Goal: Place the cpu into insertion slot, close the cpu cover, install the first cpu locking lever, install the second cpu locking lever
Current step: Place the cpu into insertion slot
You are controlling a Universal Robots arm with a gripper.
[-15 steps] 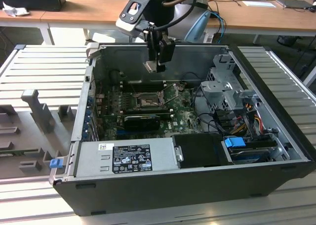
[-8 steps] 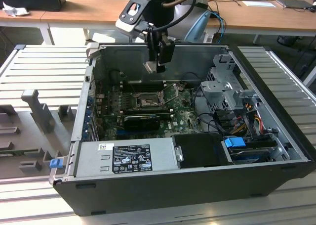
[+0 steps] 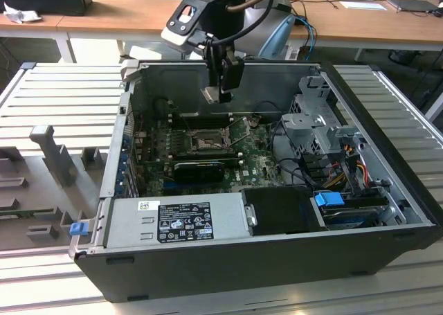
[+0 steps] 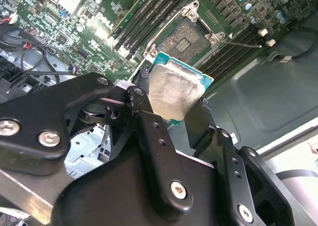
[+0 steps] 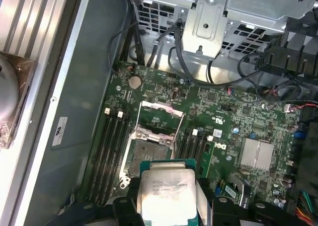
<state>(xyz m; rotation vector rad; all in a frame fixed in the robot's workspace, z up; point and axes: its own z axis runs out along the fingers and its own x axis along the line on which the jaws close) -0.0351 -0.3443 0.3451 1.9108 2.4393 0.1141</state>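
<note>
Wooden desks [image 3: 104, 17] run behind an open computer case [image 3: 277, 259] that lies on a ribbed metal table [image 3: 62, 93]. In the exterior view, the gripper [image 3: 217, 97] hangs inside the case above the green circuit board [image 3: 256, 159], with the chip [image 3: 209, 94] pinched at its tip. The socket [image 3: 208, 143] lies on the board below, well apart from the chip.

In the second wrist view, the two black fingers [image 4: 144, 112] clamp opposite edges of the chip. Its pale metal top faces the camera, with a green rim showing around it. The socket sits beyond, its dark centre uncovered, between rows of memory slots [image 4: 149, 15].

In the first wrist view, the chip is held above the board, near the socket but not over its centre. The cover plate [image 5: 160, 117] looks swung up off the socket. A thin locking lever can be made out beside the socket in the second wrist view.

The chip should be light, thin and stiff. Its metal top looks smooth, so flat pads could slip on it. The underside and the socket's contacts are likely fragile, so the edges are the place to hold it, as the fingers do now. It probably has to go down level and square to the frame, without sliding or pressing.
</note>
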